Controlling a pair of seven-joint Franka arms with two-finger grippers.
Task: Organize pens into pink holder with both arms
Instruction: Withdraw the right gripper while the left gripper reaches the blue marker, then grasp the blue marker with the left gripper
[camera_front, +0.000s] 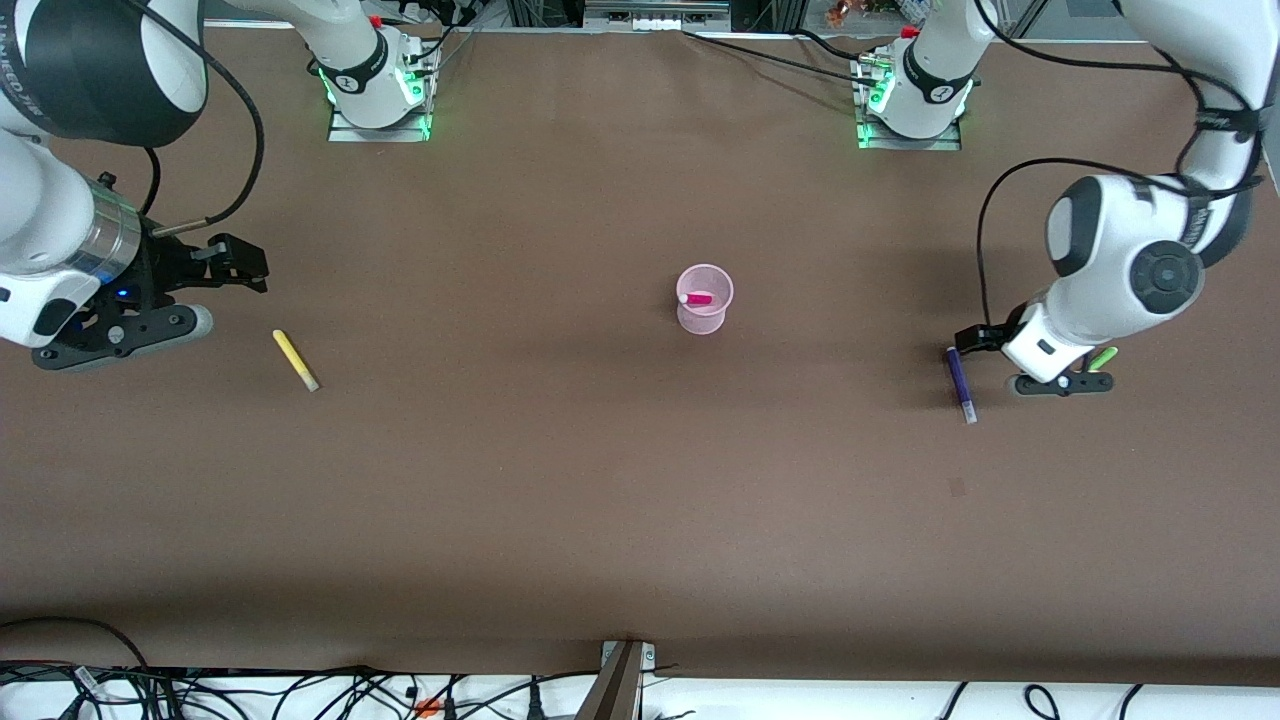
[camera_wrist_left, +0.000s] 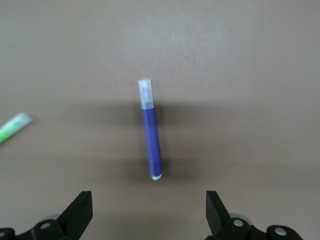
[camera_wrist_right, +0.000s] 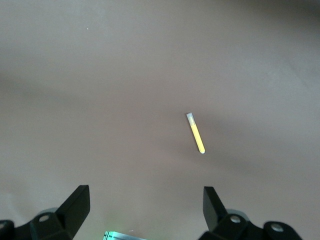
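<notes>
Plain brown bench (camera_front: 560, 480), nothing on it but the pens and the cup, with cables along the edge closest to the front camera. The pink holder (camera_front: 704, 298) sits about mid-bench and already has the magenta pen (camera_front: 697, 298) lying in it, so one down and three to go by my count.

The left tool (camera_wrist_left: 150, 212) is down low near the left arm's end of the bench, fingers spread wide with nothing in them, and its wrist view looks straight at the purple pen (camera_wrist_left: 151, 131), which lies flat on the surface. The light green pen (camera_front: 1102, 358) is just beside it, partly tucked under the arm in the front view. The right tool (camera_wrist_right: 146, 207) hangs near the right arm's end, also wide and empty, with the yellow pen (camera_wrist_right: 195, 133) lying on the bench close by, a bit nearer the front camera.

What I'd worry about: these pens are slim and round, so if the fingers close off-centre the purple one probably rolls or squirts out. The green one is close enough to get bumped on the way down. And the holder looks light, so a pen dropped in at an angle could tip it.
</notes>
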